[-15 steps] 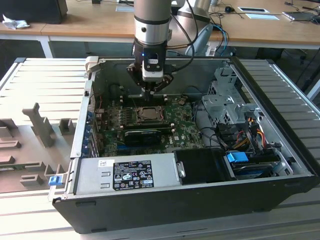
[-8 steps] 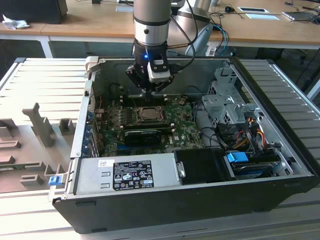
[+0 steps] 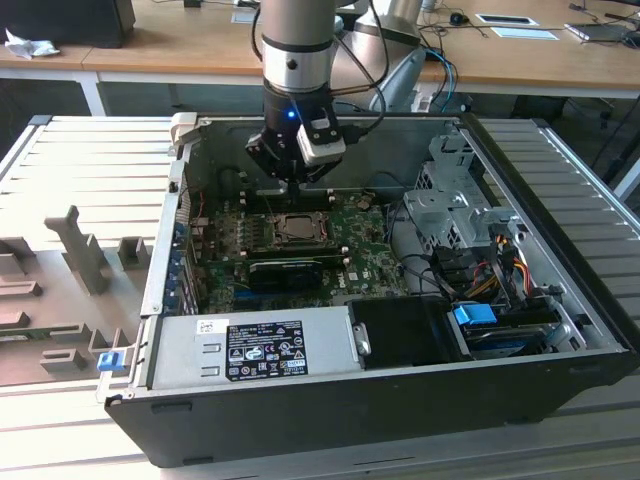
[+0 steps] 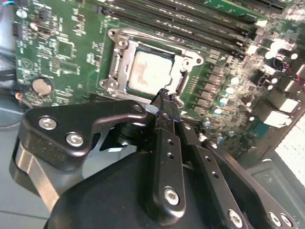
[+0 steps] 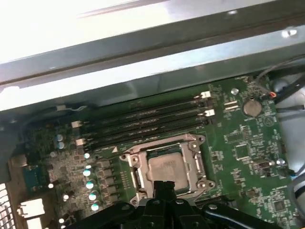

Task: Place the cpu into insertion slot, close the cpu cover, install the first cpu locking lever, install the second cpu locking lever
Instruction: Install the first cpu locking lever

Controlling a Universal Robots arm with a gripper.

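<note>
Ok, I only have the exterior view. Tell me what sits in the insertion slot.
Observer: In the second wrist view, the cpu lies flat in the insertion slot.
Operator: Report the cover.
Observer: In both wrist views, the cpu cover is down and frames the cpu.
Operator: Now the pincer.
Observer: The pincer is shut, its tips in the air above the cpu and its cover. I cannot tell whether it grips anything.

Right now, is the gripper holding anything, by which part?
I cannot tell whether it holds anything: the black gripper is shut, tips in the air above the silvery square cpu cover.
</note>
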